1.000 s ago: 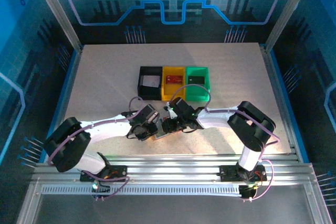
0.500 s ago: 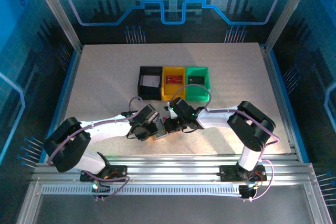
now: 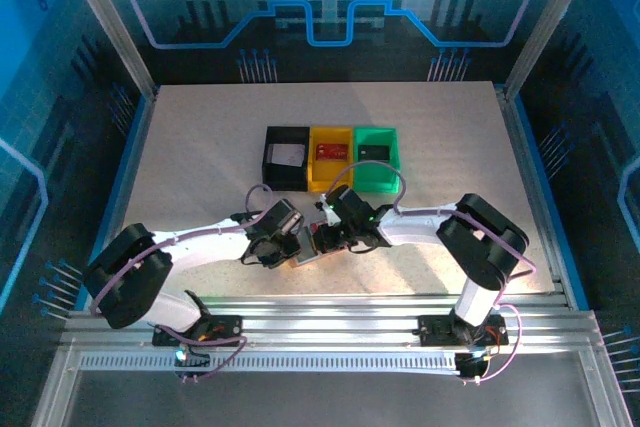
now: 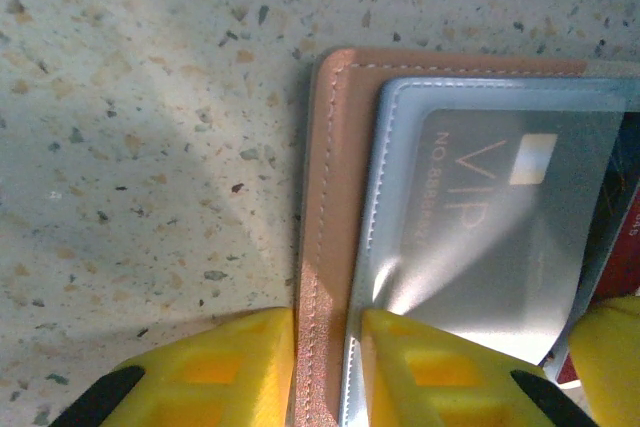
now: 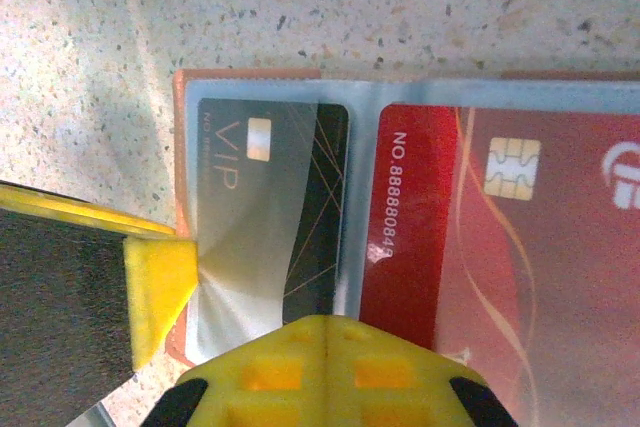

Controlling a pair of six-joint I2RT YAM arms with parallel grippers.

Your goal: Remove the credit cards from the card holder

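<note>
The pinkish-tan card holder [image 3: 308, 258] lies open on the table near the front, between both grippers. My left gripper [image 4: 328, 367] is partly open at the card holder's [image 4: 330, 197] outer stitched edge, one yellow finger on each side. A black VIP card [image 5: 270, 187] sits in the left pale pocket and a red card [image 5: 480, 247] in the right one. My right gripper [image 5: 325, 372] is shut, its fingers pressed together above the strip between the two pockets. The black VIP card [image 4: 500, 217] also shows in the left wrist view.
Black [image 3: 286, 157], yellow [image 3: 330, 155] and green [image 3: 377, 155] bins stand in a row behind the card holder, each with a card inside. The left gripper's finger [image 5: 155, 297] shows at the card holder's left edge. Metal rails run along the near edge.
The right gripper's jaws have closed and it has edged slightly right over the card holder. The left arm and the card holder have not moved.
</note>
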